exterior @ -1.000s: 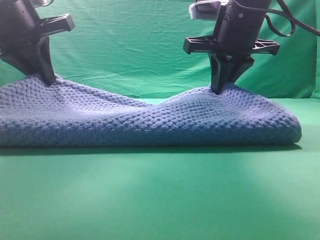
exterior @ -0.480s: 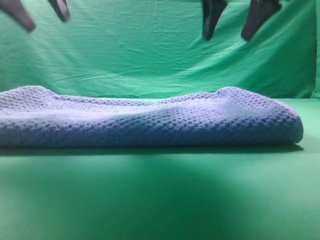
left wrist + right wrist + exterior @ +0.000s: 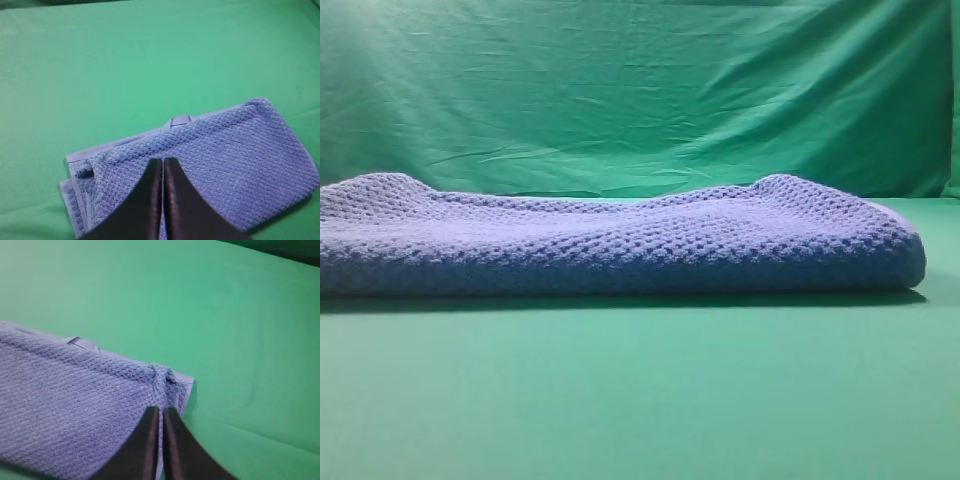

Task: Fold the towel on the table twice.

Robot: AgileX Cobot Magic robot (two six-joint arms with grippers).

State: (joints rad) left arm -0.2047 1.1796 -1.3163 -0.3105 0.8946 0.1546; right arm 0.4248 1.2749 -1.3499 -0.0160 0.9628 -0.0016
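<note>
the towel (image 3: 620,245) lies folded in a thick stack on the table (image 3: 640,400), nothing gripping it. the left gripper (image 3: 163,165) and right gripper (image 3: 160,412) both hang above the towel, jaws pressed together and empty. risk, as i judge it: its springy layers could slump, since the hems at its corner sit uneven. bare table surrounds the towel on every side.

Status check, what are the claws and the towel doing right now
Left claw shut, empty, above towel. Right claw same. Towel folded, flat on table. Nothing in the way.
</note>
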